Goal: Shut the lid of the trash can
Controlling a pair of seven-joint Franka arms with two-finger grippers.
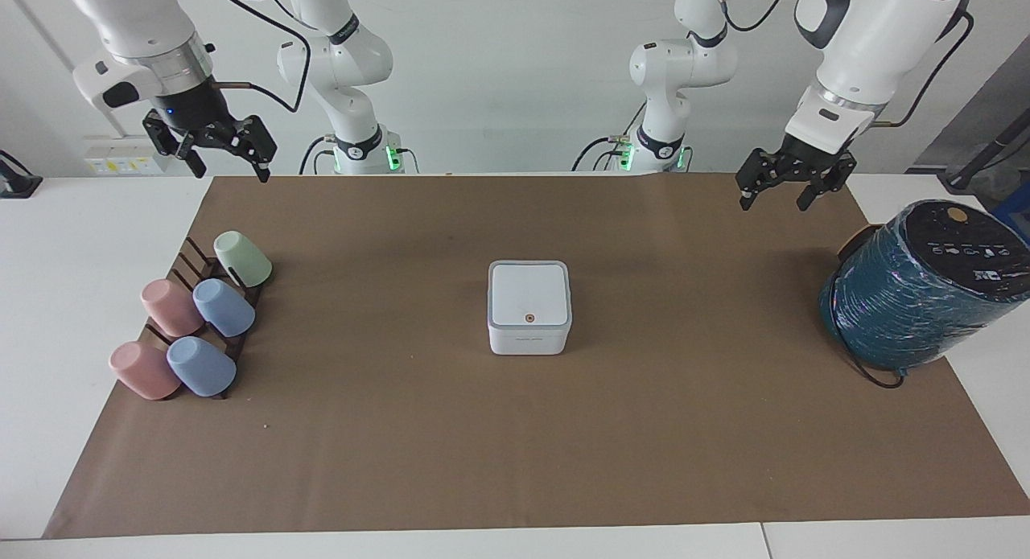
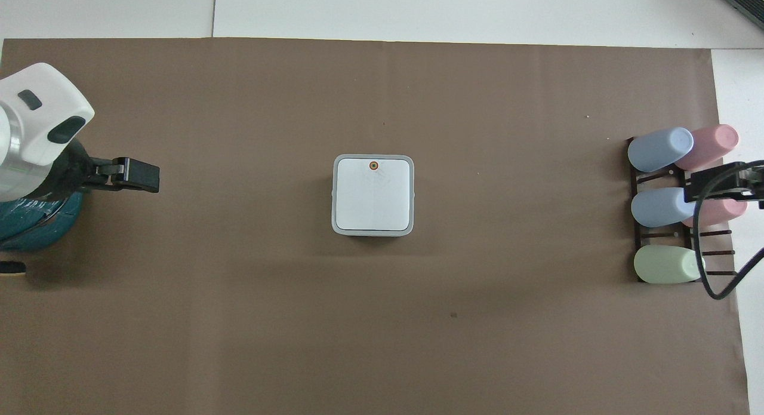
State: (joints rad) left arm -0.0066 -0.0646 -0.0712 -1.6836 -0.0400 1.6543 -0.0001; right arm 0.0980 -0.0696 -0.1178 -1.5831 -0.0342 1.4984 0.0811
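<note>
The white square trash can (image 1: 529, 334) stands in the middle of the brown mat. Its lid (image 1: 529, 293) lies flat and shut on it, grey rim all round and the orange-brown dot on top; it also shows in the overhead view (image 2: 373, 194). My left gripper (image 1: 772, 203) hangs open and empty, raised over the mat toward the left arm's end, well apart from the can; it also shows in the overhead view (image 2: 143, 176). My right gripper (image 1: 232, 173) hangs open and empty, raised over the cup rack; it also shows in the overhead view (image 2: 719, 185).
A large teal wrapped cylinder (image 1: 921, 289) lies at the left arm's end of the mat. A dark rack (image 1: 187, 263) with several pastel cups (image 1: 224, 308) stands at the right arm's end. The brown mat (image 1: 515, 446) covers most of the white table.
</note>
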